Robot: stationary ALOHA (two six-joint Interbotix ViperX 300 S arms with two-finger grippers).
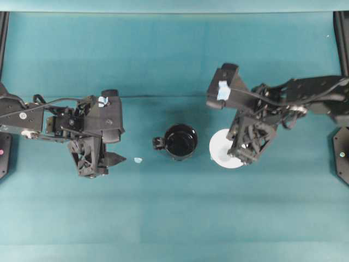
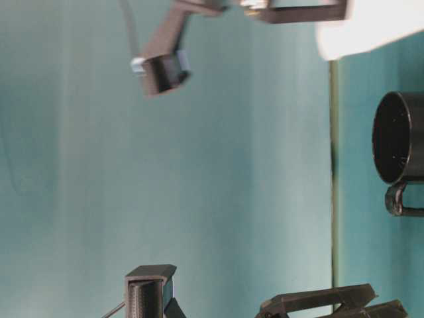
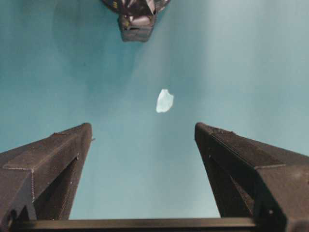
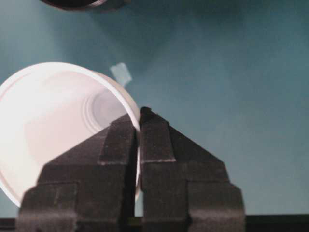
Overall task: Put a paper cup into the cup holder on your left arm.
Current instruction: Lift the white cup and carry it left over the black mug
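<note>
The white paper cup (image 1: 220, 146) is held up off the teal table, right of the black cup holder (image 1: 180, 141). My right gripper (image 1: 240, 155) is shut on the cup's rim wall. The right wrist view shows one finger inside the paper cup (image 4: 48, 121) and one outside, the right gripper (image 4: 139, 116) pinching the thin wall. My left gripper (image 1: 102, 162) sits at the left, open and empty, well apart from the holder. In the left wrist view the left gripper (image 3: 142, 126) has its fingers wide apart over bare table, with the holder's lug (image 3: 137, 21) far ahead.
A tiny pale scrap of tape (image 1: 138, 160) lies between the left gripper and the holder, and shows ahead of the open fingers as the scrap (image 3: 164, 100). Black frame posts (image 1: 342, 33) stand at the table's side edges.
</note>
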